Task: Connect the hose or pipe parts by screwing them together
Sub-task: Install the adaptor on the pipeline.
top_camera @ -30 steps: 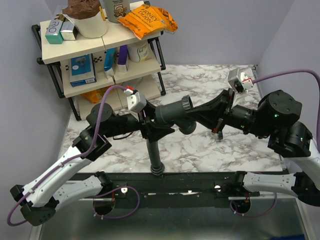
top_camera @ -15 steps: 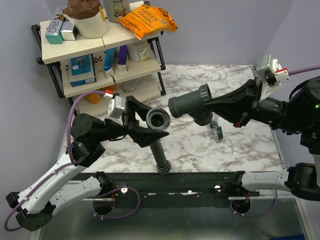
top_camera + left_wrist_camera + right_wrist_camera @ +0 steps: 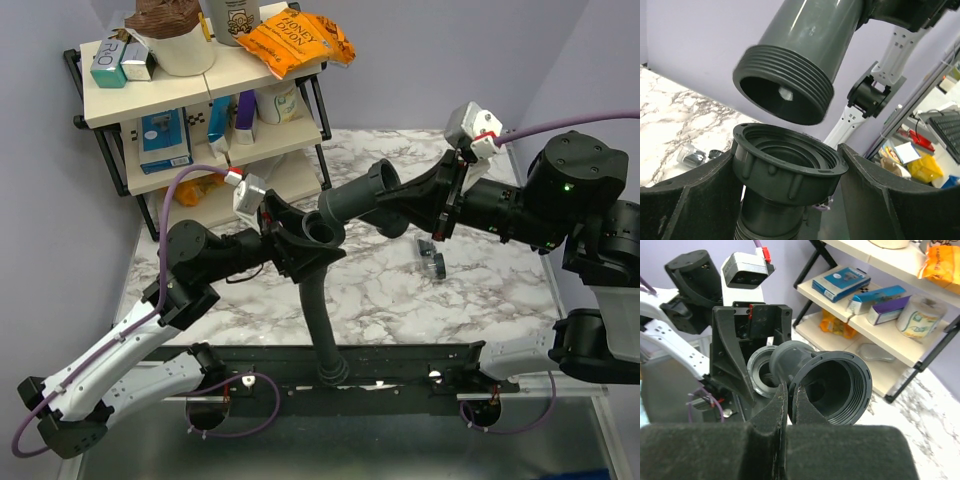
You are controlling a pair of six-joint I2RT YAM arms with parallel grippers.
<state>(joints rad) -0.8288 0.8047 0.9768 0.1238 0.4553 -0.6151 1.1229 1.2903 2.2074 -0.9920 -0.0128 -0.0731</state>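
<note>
Since half a second before, my right hand [image 3: 392, 214] had swung the grey pipe fitting [image 3: 355, 198] back in from the right, so its narrow threaded end now sat just beside the collar [image 3: 322, 229] instead of well apart from it. My left hand [image 3: 312, 238] had shifted a little up.

My left hand [image 3: 790, 172] was clamped on the collar [image 3: 790, 160] of the black ribbed hose [image 3: 316, 310], one finger against each side and the open mouth facing up. The hose hung down from it to the near edge of the counter [image 3: 400, 305]. In the left wrist view the fitting's [image 3: 805, 55] threaded end hovered tilted just above the collar, not touching it.

My right hand [image 3: 790, 397] was pressed together on the rim of the fitting's [image 3: 832, 385] wide mouth, holding it in the air.

Some small dark parts lay on the counter below my right hand. A shelf rack [image 3: 200, 85] stood at the far left.
</note>
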